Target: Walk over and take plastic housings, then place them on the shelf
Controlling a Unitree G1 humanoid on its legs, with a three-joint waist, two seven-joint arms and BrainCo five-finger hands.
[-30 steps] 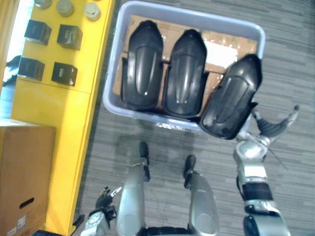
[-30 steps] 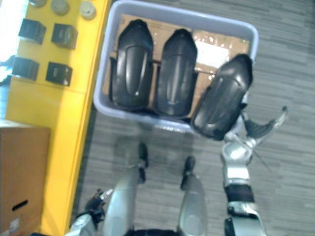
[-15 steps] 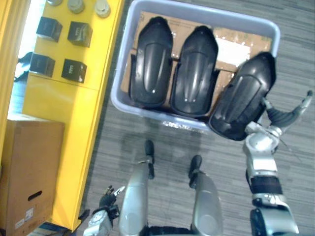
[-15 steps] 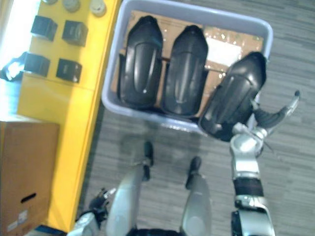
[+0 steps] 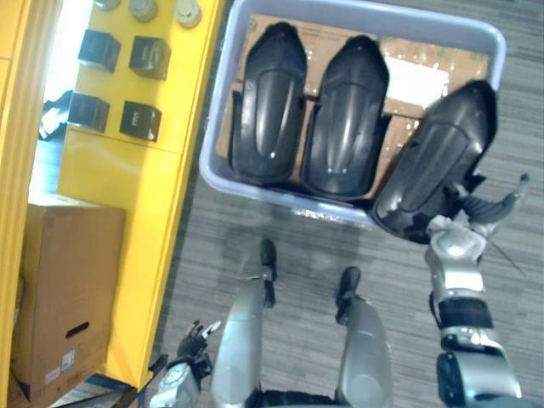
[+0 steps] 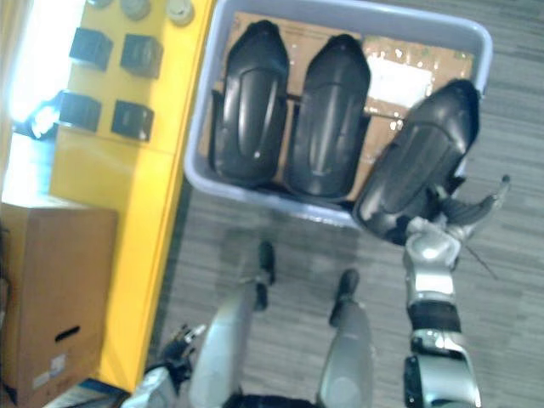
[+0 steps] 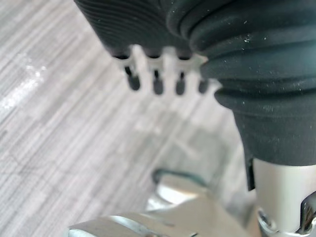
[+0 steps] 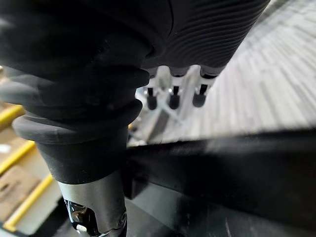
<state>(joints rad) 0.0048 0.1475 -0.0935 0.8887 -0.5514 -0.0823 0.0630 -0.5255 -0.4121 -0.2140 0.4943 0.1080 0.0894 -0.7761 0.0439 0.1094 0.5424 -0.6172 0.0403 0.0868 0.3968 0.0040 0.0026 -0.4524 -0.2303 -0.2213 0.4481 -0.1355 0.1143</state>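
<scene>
A grey bin (image 5: 280,191) stands on the carpet ahead and holds three black plastic housings. The left housing (image 5: 270,106) and the middle housing (image 5: 344,110) lie flat on cardboard. The right housing (image 5: 438,166) tilts over the bin's front right corner. My right hand (image 5: 478,207) is at that housing's lower end, thumb stretched out to the right. In the right wrist view its fingers (image 8: 173,96) are straight, and the housing's dark edge (image 8: 237,173) runs between them and the thumb. My left hand (image 5: 191,340) hangs low at my side, its fingers (image 7: 155,84) relaxed over the floor.
A yellow shelf (image 5: 119,221) runs along the left, carrying small black boxes (image 5: 140,119) and round grey caps (image 5: 143,10). A cardboard box (image 5: 68,289) sits at the lower left beside it. Grey carpet (image 5: 289,238) lies between me and the bin.
The whole picture has shifted right, so the camera moved. My right thumb has dropped closer to the tilted housing. The left hand still hangs low.
</scene>
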